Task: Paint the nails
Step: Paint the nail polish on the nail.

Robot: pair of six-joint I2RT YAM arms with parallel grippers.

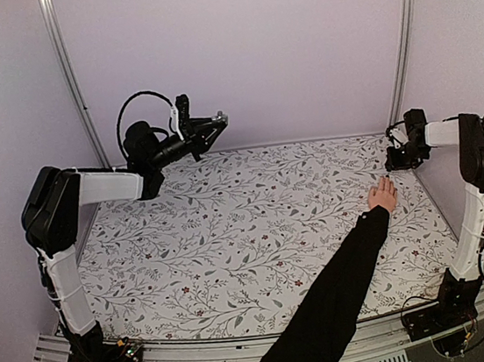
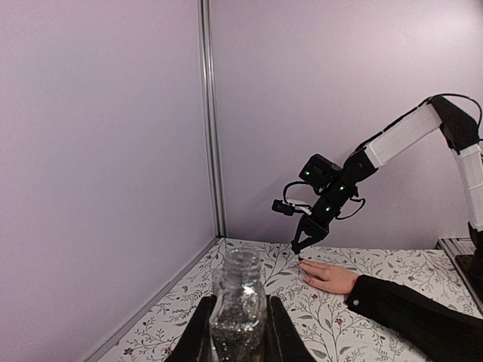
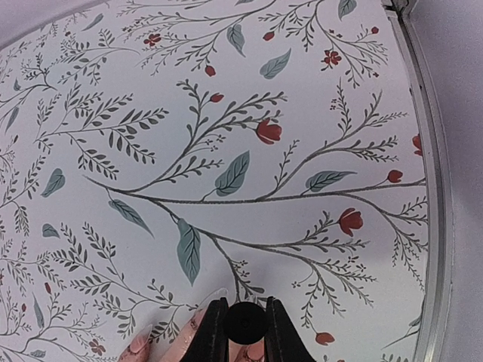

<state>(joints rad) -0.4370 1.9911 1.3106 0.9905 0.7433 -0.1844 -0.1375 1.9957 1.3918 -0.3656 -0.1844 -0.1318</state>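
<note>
A bare hand (image 1: 383, 194) in a long black sleeve (image 1: 336, 302) lies flat on the flowered table at the right. Its nails (image 3: 214, 296) are long and pale, and the fingertips show at the bottom of the right wrist view. My right gripper (image 1: 396, 162) points down just above those fingertips, shut on a round black cap (image 3: 244, 323). The left wrist view shows that gripper (image 2: 300, 246) over the hand (image 2: 330, 276). My left gripper (image 1: 217, 120) is raised at the back left, shut on a small uncapped glass bottle (image 2: 240, 302) of glittery dark polish.
The flowered tablecloth (image 1: 230, 227) covers the table. Pale lilac walls and metal posts (image 1: 70, 78) close the back and sides. A raised metal rim (image 3: 436, 188) runs along the table's right edge beside the right gripper.
</note>
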